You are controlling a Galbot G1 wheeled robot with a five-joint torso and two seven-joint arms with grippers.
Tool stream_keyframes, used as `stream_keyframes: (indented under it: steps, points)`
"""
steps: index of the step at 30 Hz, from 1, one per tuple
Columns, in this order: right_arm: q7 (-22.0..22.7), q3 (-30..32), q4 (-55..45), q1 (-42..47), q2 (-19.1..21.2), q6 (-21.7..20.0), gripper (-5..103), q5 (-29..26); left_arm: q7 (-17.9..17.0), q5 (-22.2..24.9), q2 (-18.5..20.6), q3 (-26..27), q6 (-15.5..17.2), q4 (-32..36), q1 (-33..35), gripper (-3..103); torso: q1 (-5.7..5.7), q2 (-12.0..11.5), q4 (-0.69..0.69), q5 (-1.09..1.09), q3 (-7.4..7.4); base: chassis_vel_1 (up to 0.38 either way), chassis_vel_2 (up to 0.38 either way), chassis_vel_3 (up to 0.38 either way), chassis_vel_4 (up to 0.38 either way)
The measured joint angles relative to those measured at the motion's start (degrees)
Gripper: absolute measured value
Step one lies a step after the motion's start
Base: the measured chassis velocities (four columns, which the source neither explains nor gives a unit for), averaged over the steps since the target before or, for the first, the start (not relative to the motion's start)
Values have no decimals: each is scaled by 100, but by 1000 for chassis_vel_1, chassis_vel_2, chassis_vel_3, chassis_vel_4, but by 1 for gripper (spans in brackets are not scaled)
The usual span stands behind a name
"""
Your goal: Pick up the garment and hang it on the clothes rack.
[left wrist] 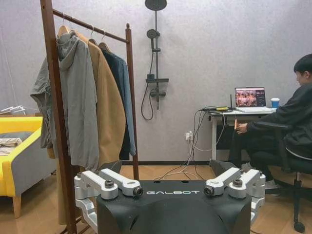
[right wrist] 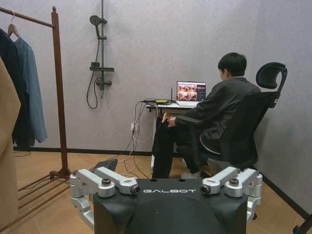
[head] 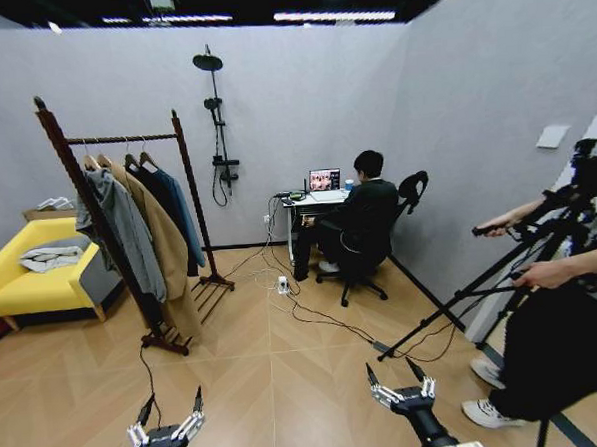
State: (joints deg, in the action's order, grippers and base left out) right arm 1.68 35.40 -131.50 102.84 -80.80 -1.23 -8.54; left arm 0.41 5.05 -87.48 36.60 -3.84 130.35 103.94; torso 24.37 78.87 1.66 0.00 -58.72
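Note:
The clothes rack (head: 124, 138) stands at the left of the room, a dark reddish-brown frame with two knobbed posts and a slatted foot shelf. Its post (left wrist: 53, 97) is close in the left wrist view, and its far post (right wrist: 58, 97) appears in the right wrist view. On its bar hang a grey hooded jacket (head: 126, 227), a long tan coat (head: 166, 245), a black coat (left wrist: 118, 92) and a blue jacket (head: 186, 214). The garment is out of view. My left gripper (head: 172, 397) and right gripper (head: 391, 371) hover well above the floor, both open and holding nothing.
A yellow sofa (head: 21, 278) with folded cloth sits left of the rack. A person works at a small desk (head: 312, 198) by the back wall, and cables (head: 313, 318) trail across the floor. A camera tripod (head: 482, 284), held by a person, stands at the right.

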Motion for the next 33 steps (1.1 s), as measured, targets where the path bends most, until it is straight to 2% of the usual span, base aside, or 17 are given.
stream_keyframes:
  steps: [15,24,33]
  points:
    - [13,30,126,-15,-13,16,100,9,0,0,0,0,0,0,0,100,0,0,0,-1,0,0,0,0,0]
    - [236,507,1682,-192,-246,352,100,286,0,0,0,0,0,0,0,100,0,0,0,1,0,0,0,0,0]
    - [380,815,2678,-310,-402,572,100,464,0,0,0,0,0,0,0,100,0,0,0,0,0,0,0,0,0]
